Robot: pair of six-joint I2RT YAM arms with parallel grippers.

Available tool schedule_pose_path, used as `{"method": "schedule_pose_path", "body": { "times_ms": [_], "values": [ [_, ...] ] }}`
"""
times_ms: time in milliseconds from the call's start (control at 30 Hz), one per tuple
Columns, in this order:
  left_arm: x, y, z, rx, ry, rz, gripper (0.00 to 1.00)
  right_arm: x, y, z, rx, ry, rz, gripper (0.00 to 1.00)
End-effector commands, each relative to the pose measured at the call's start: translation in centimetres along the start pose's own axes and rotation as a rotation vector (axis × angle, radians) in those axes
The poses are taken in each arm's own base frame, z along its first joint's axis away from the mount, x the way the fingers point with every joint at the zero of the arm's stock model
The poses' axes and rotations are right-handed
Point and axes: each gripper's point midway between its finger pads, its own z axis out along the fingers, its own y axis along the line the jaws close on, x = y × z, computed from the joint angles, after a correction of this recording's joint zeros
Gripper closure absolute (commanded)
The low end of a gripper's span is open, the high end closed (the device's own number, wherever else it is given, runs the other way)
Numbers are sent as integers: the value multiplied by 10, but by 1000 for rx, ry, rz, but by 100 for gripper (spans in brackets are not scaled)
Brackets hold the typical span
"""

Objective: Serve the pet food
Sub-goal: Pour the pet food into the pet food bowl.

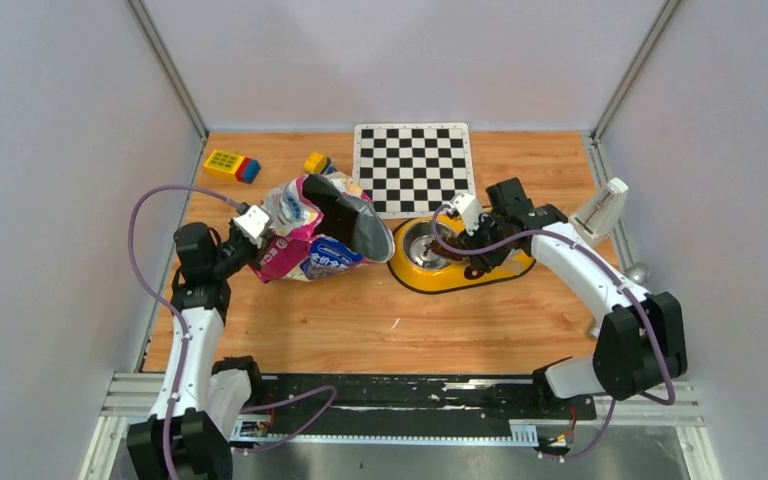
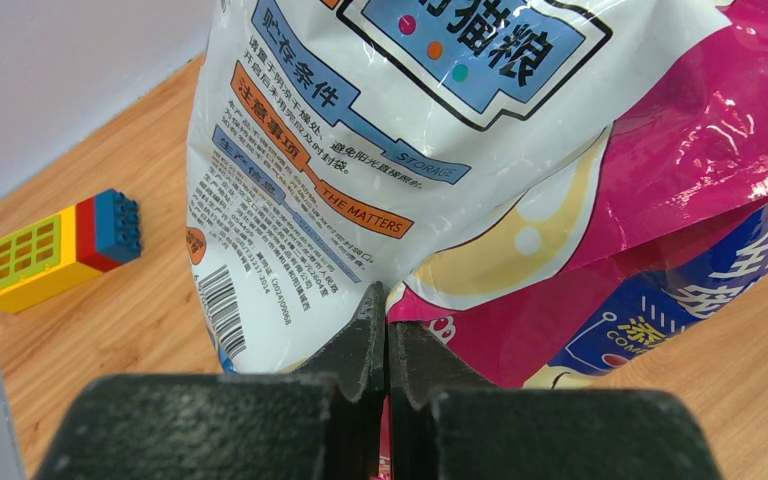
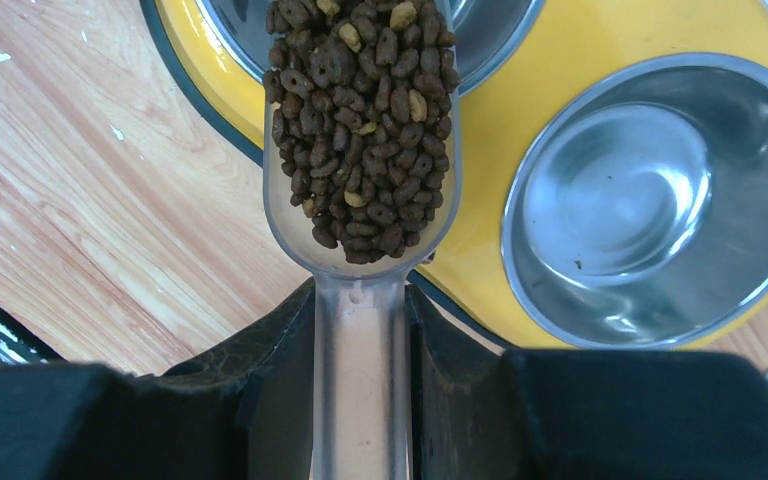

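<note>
On my overhead feed the left gripper (image 1: 263, 243) sits at the left end of the bag (image 1: 320, 232). The bag is held tilted above the wooden table (image 1: 360, 320) with its torn mouth gaping toward the double bowl (image 1: 415, 282). Through the left wrist camera I see the fingers (image 2: 360, 345) pinched almost together, with a sliver of pink film caught between them, so that gripper is clamped on the bag's bottom edge. Printed panels and a barcode (image 2: 222, 300) fill the view above it. A yellow, red and blue block (image 2: 55, 250) lies off to the side on the wood, apart from the bag. The right gripper (image 3: 360, 340) is closed around the handle of a clear plastic scoop (image 3: 360, 420). I can see its black fingers pressing both sides of the handle. The pet food (image 3: 360, 120) is heaped in the scoop, dark brown pellets with a few paler ones mixed in. The scoop sits level over the near rim of the yellow dish. Its front end reaches over one steel cup (image 3: 490, 40), and the handle end is still above the wood. The second steel cup (image 3: 650, 190) sits just right of the scoop, its shiny bottom in plain view with a tiny speck in it. From above, the right arm (image 1: 580, 265) covers much of the dish. At the back of the table lie a checkerboard (image 1: 413, 168) and another small block (image 1: 317, 162).
</note>
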Motion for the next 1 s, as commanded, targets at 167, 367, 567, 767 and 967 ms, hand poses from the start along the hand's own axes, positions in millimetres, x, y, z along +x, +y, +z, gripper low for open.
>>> {"method": "schedule_pose_path", "body": {
  "times_ms": [167,367,567,767,967],
  "values": [
    [-7,2,-2,2,-8,3,100,0,-12,-12,47,146,-65,100],
    [-7,2,-2,2,-7,5,100,-3,-13,-14,55,212,-99,100],
    [-6,1,-2,3,-5,4,100,-11,-14,-17,67,264,-136,100],
    [-5,1,-3,2,-2,4,100,-28,-15,-20,84,269,-169,100],
    [-4,1,-3,2,-2,4,100,-43,-12,-23,92,311,-213,100]
  ]
}}
